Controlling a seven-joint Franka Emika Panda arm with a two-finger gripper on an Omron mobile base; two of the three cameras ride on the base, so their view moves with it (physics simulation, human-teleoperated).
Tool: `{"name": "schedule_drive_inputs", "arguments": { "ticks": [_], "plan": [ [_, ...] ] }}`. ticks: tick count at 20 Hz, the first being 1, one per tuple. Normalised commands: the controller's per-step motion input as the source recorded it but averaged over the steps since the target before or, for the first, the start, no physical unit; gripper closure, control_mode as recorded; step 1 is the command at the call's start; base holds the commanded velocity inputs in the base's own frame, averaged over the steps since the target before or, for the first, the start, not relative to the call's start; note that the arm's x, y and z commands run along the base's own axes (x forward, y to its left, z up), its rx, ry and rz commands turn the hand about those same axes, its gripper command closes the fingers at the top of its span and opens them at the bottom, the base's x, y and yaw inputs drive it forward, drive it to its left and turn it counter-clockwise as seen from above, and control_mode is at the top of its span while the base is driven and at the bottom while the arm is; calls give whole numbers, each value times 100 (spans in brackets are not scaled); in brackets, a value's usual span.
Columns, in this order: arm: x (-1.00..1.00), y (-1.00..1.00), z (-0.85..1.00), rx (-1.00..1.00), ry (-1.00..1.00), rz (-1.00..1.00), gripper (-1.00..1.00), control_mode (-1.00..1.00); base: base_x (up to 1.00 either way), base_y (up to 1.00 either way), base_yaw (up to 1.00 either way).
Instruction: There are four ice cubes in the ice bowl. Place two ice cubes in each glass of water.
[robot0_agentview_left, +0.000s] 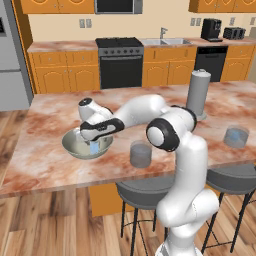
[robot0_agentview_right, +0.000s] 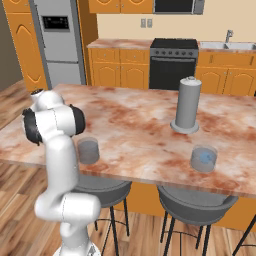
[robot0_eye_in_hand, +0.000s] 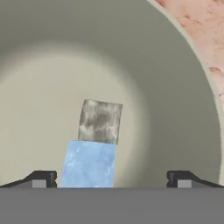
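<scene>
A: Gripper (robot0_eye_in_hand: 111, 181) status?
B: Jaws spread wide, nothing pinched, down inside the ice bowl (robot0_eye_in_hand: 183, 83).
A: Cubes?
B: One ice cube (robot0_eye_in_hand: 88, 164) between the fingertips, a greyer one (robot0_eye_in_hand: 100, 121) just beyond it.

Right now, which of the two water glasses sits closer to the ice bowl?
The glass just beside the ice bowl, near the counter's front edge; the other glass stands far off past the tall grey cylinder.

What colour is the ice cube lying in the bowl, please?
Translucent light blue; the ice cube shows best in the hand view, resting inside the pale grey-green bowl.
</scene>
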Motion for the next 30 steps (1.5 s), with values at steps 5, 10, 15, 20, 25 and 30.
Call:
{"name": "schedule_drive_inputs", "arguments": {
  "ticks": [5, 10, 15, 20, 25, 30],
  "plan": [
    [37, 0, -6, 0, 0, 0, -100, -100, 0, 0, 0],
    [28, 0, -17, 0, 0, 0, -100, -100, 0, 0, 0],
    [19, 0, -23, 0, 0, 0, -100, -100, 0, 0, 0],
    [9, 1, -22, 0, 0, 0, -100, -100, 0, 0, 0],
    [0, 1, -22, 0, 0, 0, -100, -100, 0, 0, 0],
    [8, 3, -27, 0, 0, 0, -100, -100, 0, 0, 0]
  ]
}}
